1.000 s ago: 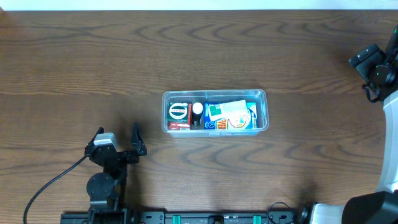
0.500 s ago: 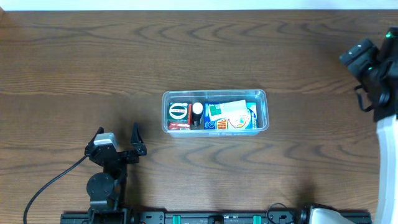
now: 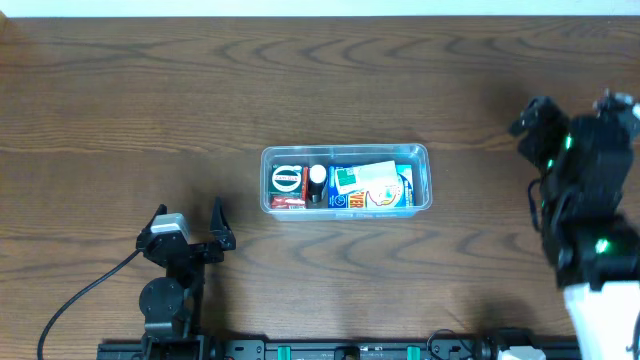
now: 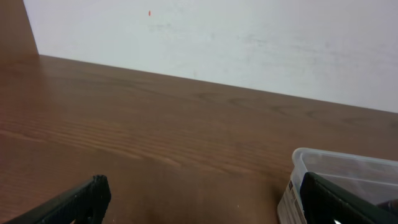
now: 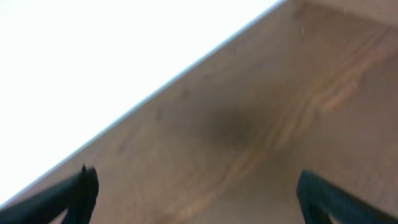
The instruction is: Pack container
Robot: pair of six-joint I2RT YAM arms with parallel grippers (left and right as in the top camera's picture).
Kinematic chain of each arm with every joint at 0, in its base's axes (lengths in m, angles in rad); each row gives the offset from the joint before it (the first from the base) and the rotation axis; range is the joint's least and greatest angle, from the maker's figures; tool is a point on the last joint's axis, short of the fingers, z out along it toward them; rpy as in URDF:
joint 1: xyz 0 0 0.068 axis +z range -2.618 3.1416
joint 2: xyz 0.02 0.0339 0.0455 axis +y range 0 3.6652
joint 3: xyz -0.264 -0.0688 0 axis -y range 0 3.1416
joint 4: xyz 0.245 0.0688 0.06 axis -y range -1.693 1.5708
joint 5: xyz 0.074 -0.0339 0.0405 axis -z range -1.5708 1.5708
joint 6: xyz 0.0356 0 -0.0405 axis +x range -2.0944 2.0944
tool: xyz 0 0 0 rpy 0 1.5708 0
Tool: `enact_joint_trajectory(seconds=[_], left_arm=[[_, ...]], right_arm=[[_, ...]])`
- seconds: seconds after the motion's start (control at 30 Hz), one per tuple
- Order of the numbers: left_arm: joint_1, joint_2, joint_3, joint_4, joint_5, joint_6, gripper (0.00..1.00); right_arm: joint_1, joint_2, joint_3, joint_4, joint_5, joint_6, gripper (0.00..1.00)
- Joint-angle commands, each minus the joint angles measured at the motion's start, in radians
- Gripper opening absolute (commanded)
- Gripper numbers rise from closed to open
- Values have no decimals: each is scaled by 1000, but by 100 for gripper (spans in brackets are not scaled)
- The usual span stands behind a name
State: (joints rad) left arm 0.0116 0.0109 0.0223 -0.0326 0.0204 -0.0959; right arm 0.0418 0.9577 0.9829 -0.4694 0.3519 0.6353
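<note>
Container (image 3: 345, 180), full of packets (image 3: 365, 185), sat on counter (image 3: 150, 90) ahead-right of left pincer (image 3: 188, 216); it and right pincer (image 5: 198, 193) gaped empty, presumably nothing left to load.

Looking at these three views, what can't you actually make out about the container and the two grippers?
- Overhead: the packets inside the container are too small to read or count.
- Left wrist: the container is cut off by the right and bottom edges, and a finger of the left gripper covers its corner, so its contents are hidden.
- Right wrist: the view is blurred. Only the table, a white area beyond it and the tips of the right gripper show. The container is not in view.
</note>
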Motion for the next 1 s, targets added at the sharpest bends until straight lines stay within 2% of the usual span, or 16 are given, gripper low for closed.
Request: enact_joint_trajectory(seconds=[0.0, 0.17, 0.57, 0.97], left_arm=[[5, -6, -18, -38, -12, 17, 98], [5, -6, -18, -38, -12, 17, 98], [5, -6, -18, -38, -12, 17, 98], [5, -6, -18, -38, -12, 17, 98]], right_arm=[[7, -119, -164, 114, 25, -5, 99], [7, -301, -403, 290, 5, -27, 99], [7, -609, -769, 588, -145, -271, 99], [7, -770, -961, 638, -185, -312, 99]])
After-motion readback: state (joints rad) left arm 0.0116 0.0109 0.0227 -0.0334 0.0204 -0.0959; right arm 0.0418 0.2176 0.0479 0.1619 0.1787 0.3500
